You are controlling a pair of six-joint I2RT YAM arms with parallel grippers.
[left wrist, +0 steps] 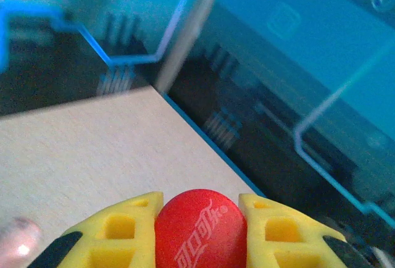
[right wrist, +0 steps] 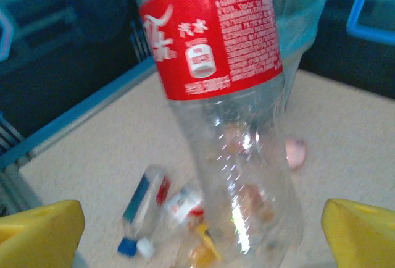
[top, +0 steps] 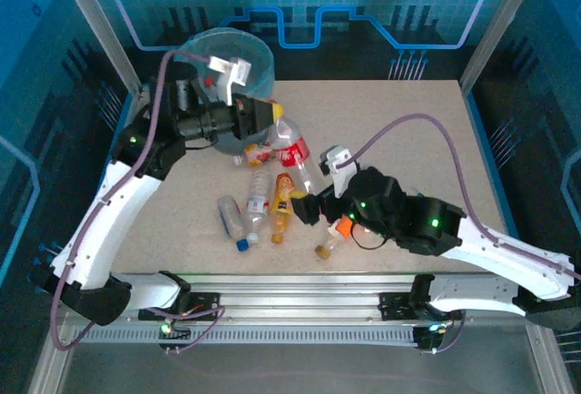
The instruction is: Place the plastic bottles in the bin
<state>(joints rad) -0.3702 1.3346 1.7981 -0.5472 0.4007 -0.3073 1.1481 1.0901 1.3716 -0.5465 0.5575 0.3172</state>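
Coke bottle (right wrist: 222, 95), clear with a red label: slanted above the bench (top: 408, 140), cap end beside the bin (top: 259, 67). Its red cap (left wrist: 197, 231) is clamped between the left fingers (left wrist: 148, 231). Right fingers (right wrist: 43, 231): spread wide either side of its base, not touching. Loose bottles (top: 257, 196): lying mid-bench.

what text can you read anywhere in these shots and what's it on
"Coke." - red label of the clear bottle
"汽水" - same label, in white
"可口可乐" - white script on the red cap, partly cut off
Small print on that label: too blurred to read
Labels on other bottles: too small
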